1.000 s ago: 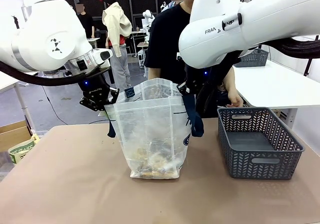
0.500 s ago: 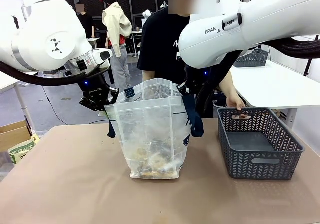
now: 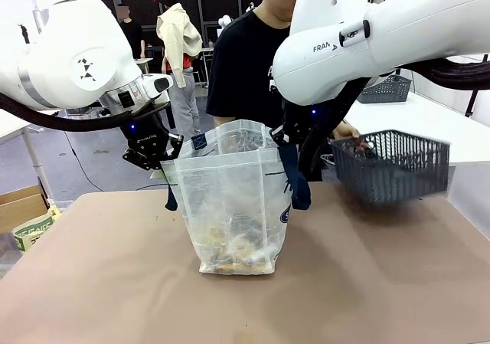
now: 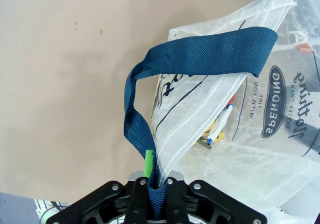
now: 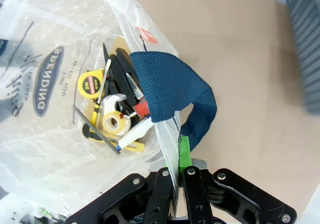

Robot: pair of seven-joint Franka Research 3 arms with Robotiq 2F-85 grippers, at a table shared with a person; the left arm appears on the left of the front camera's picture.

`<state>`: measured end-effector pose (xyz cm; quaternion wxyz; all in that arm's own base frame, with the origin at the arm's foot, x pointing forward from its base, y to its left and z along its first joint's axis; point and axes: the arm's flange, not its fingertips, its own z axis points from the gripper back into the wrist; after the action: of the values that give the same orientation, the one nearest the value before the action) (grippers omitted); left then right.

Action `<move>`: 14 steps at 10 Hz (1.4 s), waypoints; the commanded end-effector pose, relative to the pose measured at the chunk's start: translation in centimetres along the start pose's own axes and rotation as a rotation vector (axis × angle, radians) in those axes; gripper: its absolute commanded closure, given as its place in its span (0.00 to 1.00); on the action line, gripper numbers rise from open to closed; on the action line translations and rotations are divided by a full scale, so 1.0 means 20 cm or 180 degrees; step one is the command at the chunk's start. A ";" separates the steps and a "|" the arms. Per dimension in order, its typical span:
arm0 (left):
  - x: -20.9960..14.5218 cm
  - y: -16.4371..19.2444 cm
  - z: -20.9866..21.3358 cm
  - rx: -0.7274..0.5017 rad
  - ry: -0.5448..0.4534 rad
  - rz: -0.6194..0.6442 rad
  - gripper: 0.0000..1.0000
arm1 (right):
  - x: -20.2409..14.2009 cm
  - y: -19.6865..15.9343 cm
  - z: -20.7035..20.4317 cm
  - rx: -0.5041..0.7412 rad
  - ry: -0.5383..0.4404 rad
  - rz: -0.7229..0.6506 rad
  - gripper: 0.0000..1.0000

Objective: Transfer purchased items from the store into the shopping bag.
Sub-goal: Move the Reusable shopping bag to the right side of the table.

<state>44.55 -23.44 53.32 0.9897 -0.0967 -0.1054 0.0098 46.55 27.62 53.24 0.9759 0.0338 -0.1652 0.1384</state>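
Here, left gripper point(image 3: 155, 155): clamped tight on the shopping bag's point(image 3: 230, 206) left rim and navy strap point(image 4: 200, 54).
Shopping bag: upright on the table point(image 3: 107, 283) between both arms, mouth spread.
Right gripper point(image 3: 295, 141): pinched shut on the right rim.
Store point(image 3: 394, 166): right of the bag, held up tilted by the person's hand point(image 3: 346, 132), long axis crosswise, nearer the right arm.
Right wrist view: tape measure point(image 5: 90, 84) and tape roll point(image 5: 114, 123) inside; the front view blurs them.
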 end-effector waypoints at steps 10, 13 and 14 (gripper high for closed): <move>-0.02 -0.18 -0.05 -0.0491 0.0090 0.0510 1.00 | 0.18 0.27 -0.09 0.0137 -0.0005 -0.0478 1.00; -0.02 -0.16 -0.03 -0.0462 0.0134 0.0357 1.00 | 0.15 0.26 -0.08 0.0222 0.0016 -0.0389 1.00; -0.02 -0.16 -0.04 -0.0471 0.0133 0.0381 1.00 | 0.15 0.26 -0.08 0.0222 0.0016 -0.0389 1.00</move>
<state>44.31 -26.81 53.12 0.9795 -0.1758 -0.0789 0.0590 48.30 33.45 53.04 0.9813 0.0732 -0.1572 0.0832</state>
